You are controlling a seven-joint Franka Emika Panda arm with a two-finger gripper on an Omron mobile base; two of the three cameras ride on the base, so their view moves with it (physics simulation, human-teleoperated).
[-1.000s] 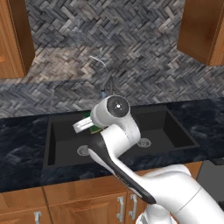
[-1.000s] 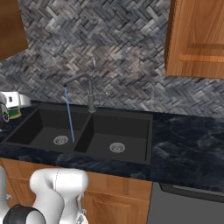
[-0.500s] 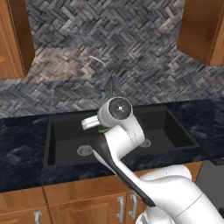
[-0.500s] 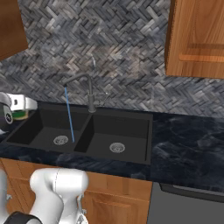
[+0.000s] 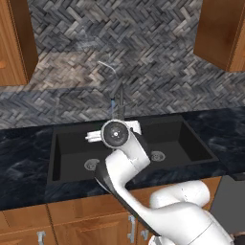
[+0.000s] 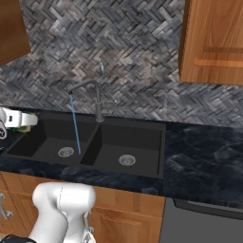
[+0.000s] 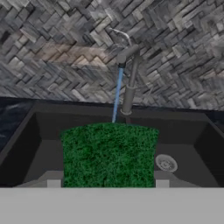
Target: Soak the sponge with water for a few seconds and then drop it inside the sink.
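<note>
While I watch from the base cameras, dark marbled tabletop [image 6: 199, 156] runs under a herringbone stone backsplash [image 6: 137, 61] and wooden cabinets [image 6: 213, 42]. One matte black sink [image 6: 156, 142] has two basins, two round silver drains and one faucet [image 6: 97, 102]; one thin blue water [image 6: 75, 126] stream falls. My tool [image 7: 108, 184] grips the sponge [image 7: 109, 153], green rough face up, above the left basin.

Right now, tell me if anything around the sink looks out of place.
Nothing stands out. The water runs from the faucet straight into the left basin of the sink, and the sponge is held over the sink, nothing spilled.
</note>
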